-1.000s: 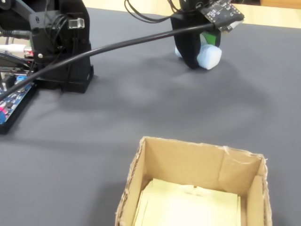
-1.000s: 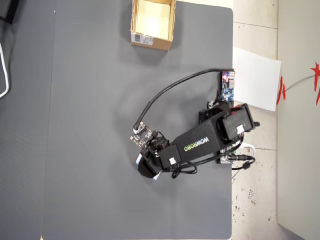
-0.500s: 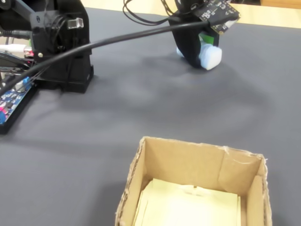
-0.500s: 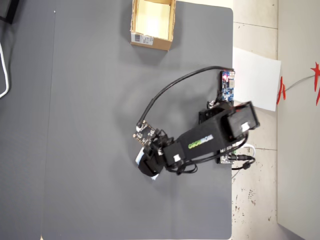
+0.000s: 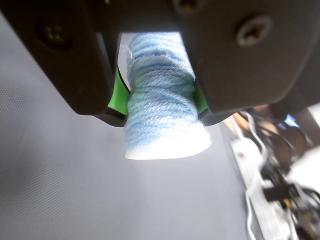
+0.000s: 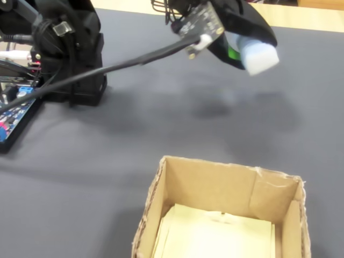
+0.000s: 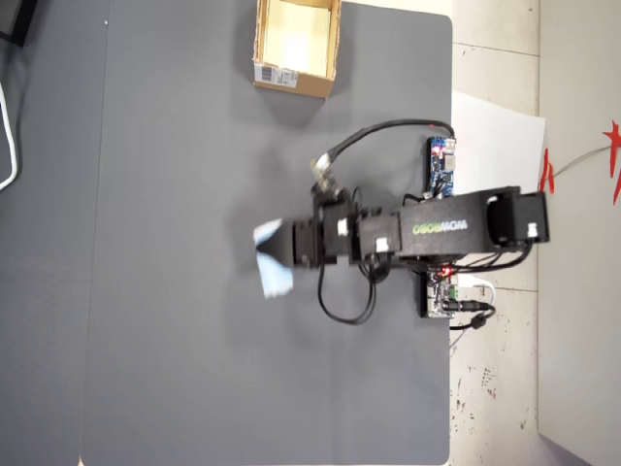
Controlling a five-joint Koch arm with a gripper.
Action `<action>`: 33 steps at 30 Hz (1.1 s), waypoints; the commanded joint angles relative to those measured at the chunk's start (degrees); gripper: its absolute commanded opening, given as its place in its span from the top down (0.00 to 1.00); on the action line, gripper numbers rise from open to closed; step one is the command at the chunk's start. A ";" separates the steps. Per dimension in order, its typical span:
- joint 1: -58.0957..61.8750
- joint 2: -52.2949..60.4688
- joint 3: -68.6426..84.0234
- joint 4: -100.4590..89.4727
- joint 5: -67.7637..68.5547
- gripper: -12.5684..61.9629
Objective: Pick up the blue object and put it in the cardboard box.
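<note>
My gripper (image 5: 160, 107) is shut on the blue object (image 5: 162, 107), a spool of pale blue yarn with a white end, squeezed between the green-lined black jaws. In the fixed view the blue object (image 6: 259, 56) hangs in the gripper (image 6: 242, 51) high above the dark mat, beyond the cardboard box (image 6: 215, 188). From overhead the blue object (image 7: 273, 260) sticks out to the left of the arm at mid-table. The cardboard box (image 7: 295, 83) stands open at the top edge of the mat, its label facing the arm, well away from the gripper (image 7: 283, 254).
A dark grey mat (image 7: 175, 291) covers the table. The arm's base (image 6: 70, 48) with cables and a blue circuit board (image 7: 442, 165) sits at the mat's right edge in the overhead view. More cables and a power strip (image 5: 250, 160) lie at the right in the wrist view.
</note>
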 commanded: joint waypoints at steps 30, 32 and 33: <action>49.48 -11.43 -27.51 0.97 -24.26 0.75; 51.42 -14.24 -29.00 1.14 -23.82 0.75; 52.47 -16.17 -29.71 1.14 -23.03 0.73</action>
